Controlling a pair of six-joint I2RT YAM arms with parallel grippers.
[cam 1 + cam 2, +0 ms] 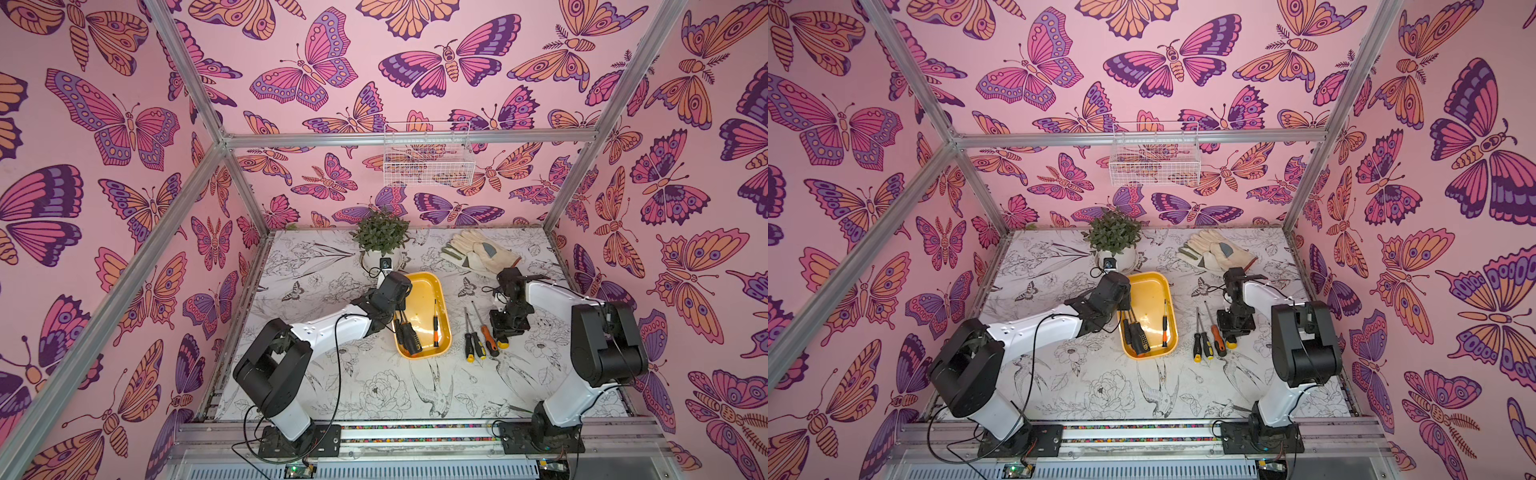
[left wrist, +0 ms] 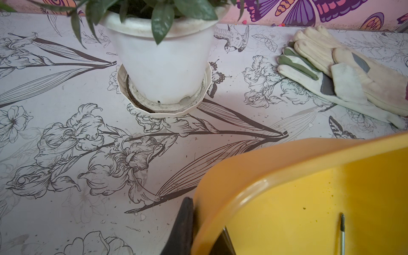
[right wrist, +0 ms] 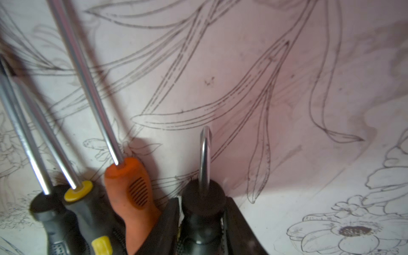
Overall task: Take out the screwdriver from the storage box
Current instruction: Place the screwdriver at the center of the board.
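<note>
The right claw (image 3: 202, 202) brackets the black handle of a stubby screwdriver (image 3: 204, 159) lying on the table (image 3: 287, 88) beside three more screwdrivers (image 1: 478, 343); I cannot tell whether its fingers press the handle or stand just off it. The left claw (image 1: 400, 311) is closed on the left-hand rim of the storage box (image 1: 422, 297), with the black-handled ones (image 1: 406, 336) just beside it. The thin orange-handled screwdriver (image 1: 435, 328) lies to the right claw's left, beyond that row, shaft pointing away from the robot, so the right arm looks better placed.
</note>
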